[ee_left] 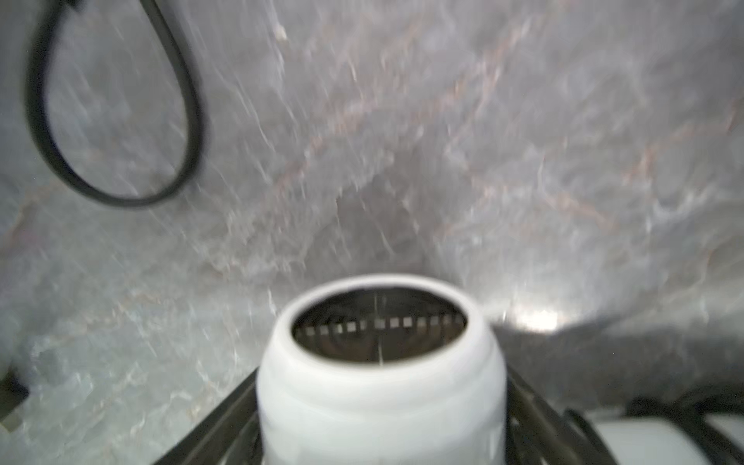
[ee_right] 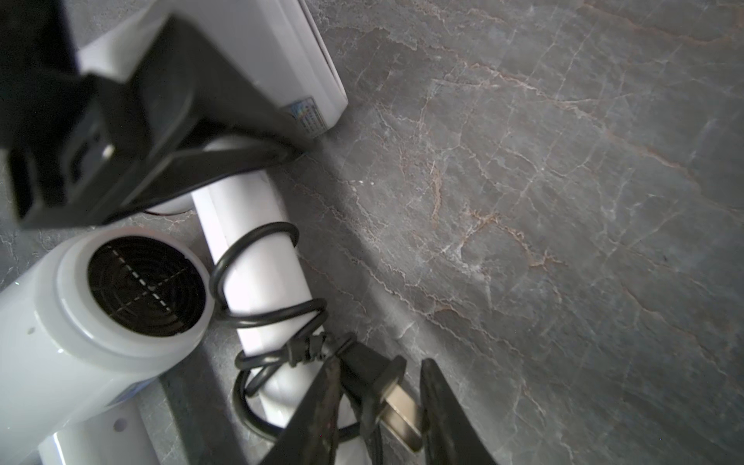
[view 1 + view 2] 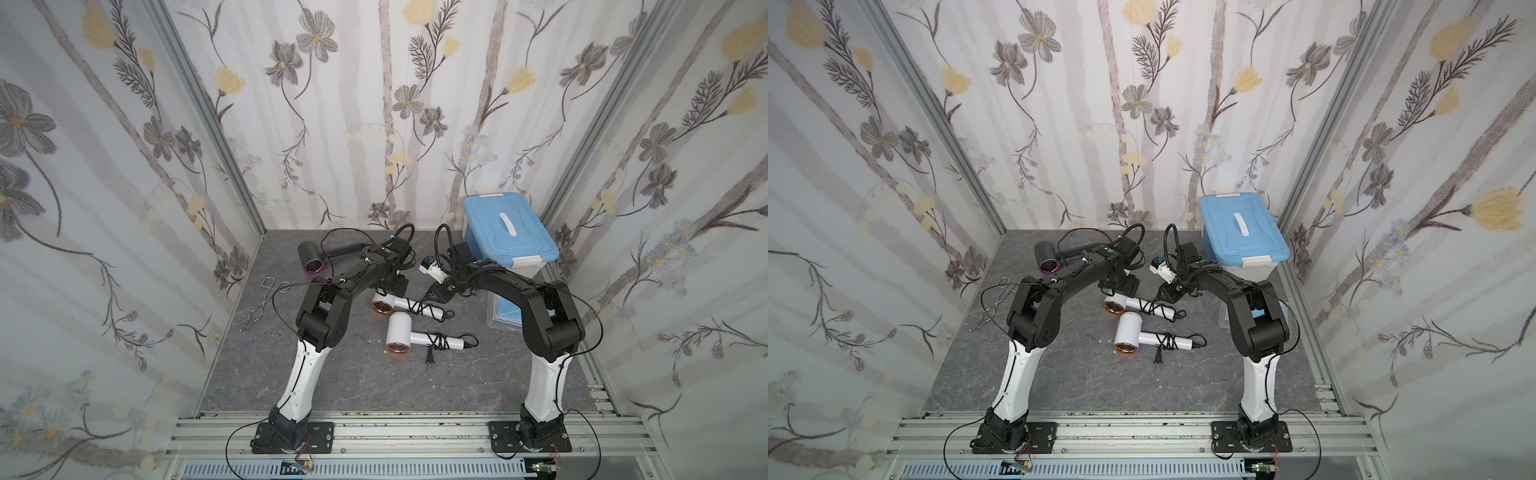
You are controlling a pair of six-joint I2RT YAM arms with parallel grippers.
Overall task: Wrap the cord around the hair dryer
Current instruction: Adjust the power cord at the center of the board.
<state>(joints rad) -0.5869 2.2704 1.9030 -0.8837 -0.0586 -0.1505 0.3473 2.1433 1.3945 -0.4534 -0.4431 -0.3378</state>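
Observation:
Two white hair dryers lie mid-table. The far hair dryer point(image 3: 409, 308) point(image 3: 1144, 306) has its black cord point(image 3: 420, 309) point(image 2: 273, 314) wound around the handle. My left gripper point(image 3: 390, 286) point(image 1: 380, 374) stands open, one finger on each side of that dryer's barrel point(image 1: 378, 410). My right gripper point(image 3: 432, 297) point(image 2: 381, 360) is at the handle's end, its jaws parted with the cord's plug point(image 2: 378, 382) between them. The near hair dryer point(image 3: 401, 332) point(image 2: 120, 306) also has cord wound on its handle, and its plug point(image 3: 429, 358) lies on the table.
A black hair dryer point(image 3: 316, 255) lies at the back left with its cord loose. Metal tongs point(image 3: 266, 303) lie near the left wall. A blue-lidded bin point(image 3: 509, 235) fills the back right corner, with a blue tray point(image 3: 505, 316) under my right arm.

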